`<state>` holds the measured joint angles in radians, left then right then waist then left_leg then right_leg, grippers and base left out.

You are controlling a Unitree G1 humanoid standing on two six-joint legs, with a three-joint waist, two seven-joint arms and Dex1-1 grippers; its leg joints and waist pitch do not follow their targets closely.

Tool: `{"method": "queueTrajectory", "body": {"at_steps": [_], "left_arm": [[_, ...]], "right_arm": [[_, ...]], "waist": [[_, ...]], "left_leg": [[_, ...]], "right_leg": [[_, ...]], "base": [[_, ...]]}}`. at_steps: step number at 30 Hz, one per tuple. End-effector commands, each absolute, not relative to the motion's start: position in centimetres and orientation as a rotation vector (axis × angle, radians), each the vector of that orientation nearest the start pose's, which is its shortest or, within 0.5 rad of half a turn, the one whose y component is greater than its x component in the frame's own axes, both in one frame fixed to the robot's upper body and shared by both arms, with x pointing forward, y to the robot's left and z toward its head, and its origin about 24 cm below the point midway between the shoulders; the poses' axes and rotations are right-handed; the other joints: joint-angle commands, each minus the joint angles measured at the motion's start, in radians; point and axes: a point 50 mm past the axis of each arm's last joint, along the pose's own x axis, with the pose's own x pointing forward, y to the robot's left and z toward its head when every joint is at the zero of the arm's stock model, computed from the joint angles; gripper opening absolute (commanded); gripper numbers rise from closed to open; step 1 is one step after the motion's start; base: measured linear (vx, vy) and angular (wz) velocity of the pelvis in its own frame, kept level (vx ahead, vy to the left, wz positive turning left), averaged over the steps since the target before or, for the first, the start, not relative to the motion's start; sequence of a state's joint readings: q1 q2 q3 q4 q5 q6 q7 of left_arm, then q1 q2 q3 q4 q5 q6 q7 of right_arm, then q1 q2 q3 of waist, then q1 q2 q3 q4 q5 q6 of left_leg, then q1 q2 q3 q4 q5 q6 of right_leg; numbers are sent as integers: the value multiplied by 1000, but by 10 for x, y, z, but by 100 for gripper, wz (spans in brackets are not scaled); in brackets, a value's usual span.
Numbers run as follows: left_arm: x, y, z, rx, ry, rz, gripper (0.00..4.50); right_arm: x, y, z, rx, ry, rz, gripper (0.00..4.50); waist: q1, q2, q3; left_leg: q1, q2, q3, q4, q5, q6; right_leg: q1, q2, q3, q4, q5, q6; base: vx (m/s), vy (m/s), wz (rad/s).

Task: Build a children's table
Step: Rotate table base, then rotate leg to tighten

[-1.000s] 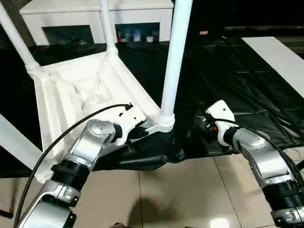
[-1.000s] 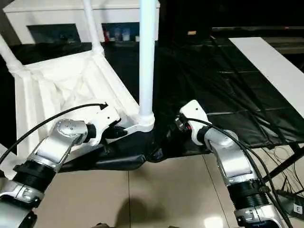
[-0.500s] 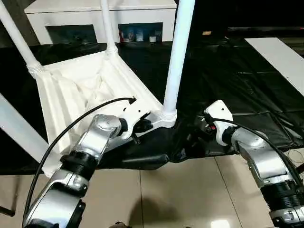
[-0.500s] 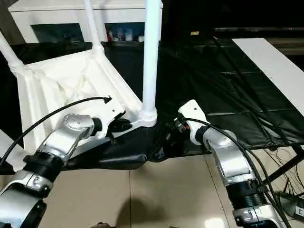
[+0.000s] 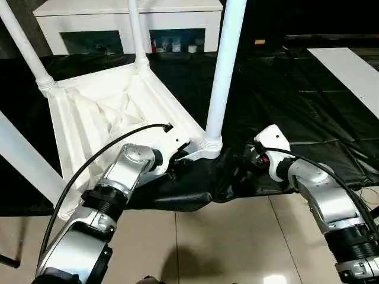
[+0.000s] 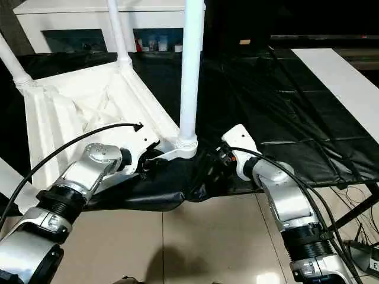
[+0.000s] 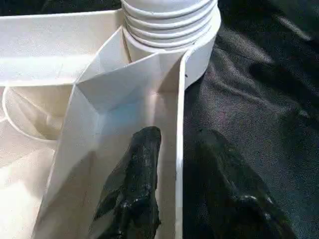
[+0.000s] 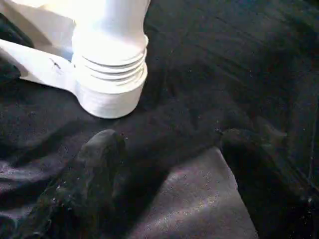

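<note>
Because the table top (image 5: 100, 118) lay upside down on the black counter (image 5: 308, 106), my left fingers (image 7: 132, 194) straddled its rim wall, apart, steadying the corner beside the nearest leg (image 5: 222, 77); my right fingers (image 8: 99, 164) waited apart nearby

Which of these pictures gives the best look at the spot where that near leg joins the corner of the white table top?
The left wrist view: the leg's ribbed base sits in the corner socket, seen close beside the rim wall. The right wrist view shows the same joint from outside. The eye views show it small, but with the whole leg.
</note>
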<state>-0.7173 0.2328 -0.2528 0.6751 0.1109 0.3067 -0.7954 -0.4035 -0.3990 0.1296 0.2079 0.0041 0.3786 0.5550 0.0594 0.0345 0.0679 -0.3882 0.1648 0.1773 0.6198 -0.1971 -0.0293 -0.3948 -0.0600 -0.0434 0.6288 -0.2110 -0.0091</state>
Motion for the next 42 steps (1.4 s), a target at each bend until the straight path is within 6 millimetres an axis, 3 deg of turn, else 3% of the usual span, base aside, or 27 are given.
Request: {"method": "queueTrajectory", "body": {"at_steps": [1, 7, 14, 20, 22, 31, 42], "left_arm": [[351, 110, 59, 403, 495, -923, 106], [345, 112, 55, 345, 522, -978, 57], [339, 112, 54, 355, 500, -1013, 5], [328, 106, 61, 414, 366, -1164, 5], [325, 107, 61, 449, 369, -1180, 5], [324, 111, 61, 468, 361, -1185, 0], [326, 111, 62, 475, 361, -1186, 0]], "right_arm": [[320, -167, 79, -382, 275, 593, 358], [322, -160, 96, -194, 164, 685, 358], [315, -157, 92, -202, 190, 840, 358], [315, -152, 83, -266, 235, 924, 358], [319, -152, 81, -272, 238, 920, 358], [325, -144, 77, -274, 252, 974, 431], [333, -137, 70, -273, 271, 1014, 431]], "waist": [[3, -12, -81], [3, -13, -82], [7, -12, -85], [5, -12, -81], [7, -9, -81], [7, -14, -82], [5, -10, -84]], "left_leg": [[18, 64, -25, -67, -55, 93], [19, 65, -24, -67, -60, 102], [16, 67, -25, -64, -29, 123], [17, 67, -24, -66, -64, 110], [23, 69, -22, -67, -84, 92], [19, 66, -20, -67, -63, 92], [18, 66, -19, -65, -63, 99]], "right_leg": [[57, -92, 48, -62, 47, -298], [56, -93, 48, -61, 50, -304], [59, -94, 46, -53, 107, -313], [55, -93, 46, -62, 30, -304], [50, -92, 47, -64, -8, -302], [52, -91, 46, -59, 17, -296], [52, -91, 45, -56, 27, -309]], "base": [[0, 0, 0], [0, 0, 0], [0, 0, 0], [0, 0, 0], [0, 0, 0], [0, 0, 0], [0, 0, 0]]}}
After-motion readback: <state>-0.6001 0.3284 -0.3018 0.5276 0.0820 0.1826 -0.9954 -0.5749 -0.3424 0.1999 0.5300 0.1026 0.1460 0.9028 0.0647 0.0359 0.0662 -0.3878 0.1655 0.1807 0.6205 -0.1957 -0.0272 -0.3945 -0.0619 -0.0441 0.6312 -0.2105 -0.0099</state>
